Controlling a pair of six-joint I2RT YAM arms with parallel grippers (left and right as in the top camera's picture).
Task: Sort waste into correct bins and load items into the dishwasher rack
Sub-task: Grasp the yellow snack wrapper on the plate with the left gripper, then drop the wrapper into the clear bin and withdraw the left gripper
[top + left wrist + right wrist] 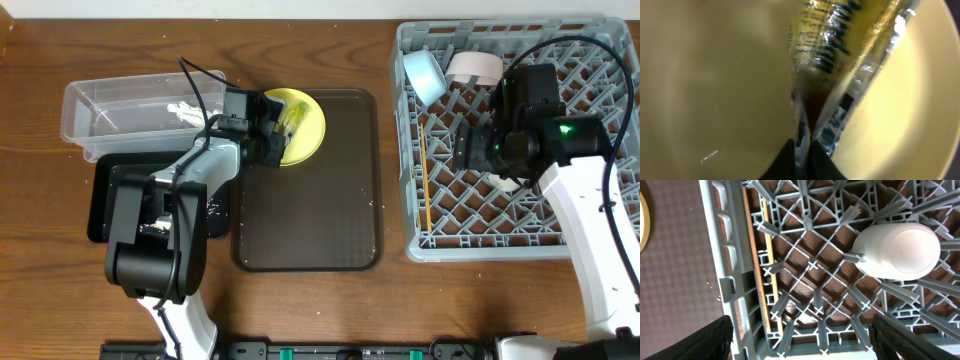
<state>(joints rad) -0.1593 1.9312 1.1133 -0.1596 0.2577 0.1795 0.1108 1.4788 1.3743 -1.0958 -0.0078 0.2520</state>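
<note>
a wooden worktop (300, 45) carries a grey dishwasher rack (414, 150) at the right, a dark serving tray (320, 210) in the middle, and a clear tub (100, 105) and black tray (98, 205) at the left. the left arm reaches over to the yellow plate (310, 125) on the serving tray's far-left corner, its claw (802, 157) clenched on the snack wrapper (840, 45) over that plate. the right claw (800, 337) hangs spread wide above the cup (897, 250) lying on its side in the rack. chopsticks (424, 170) lie along the rack's left wall.
</note>
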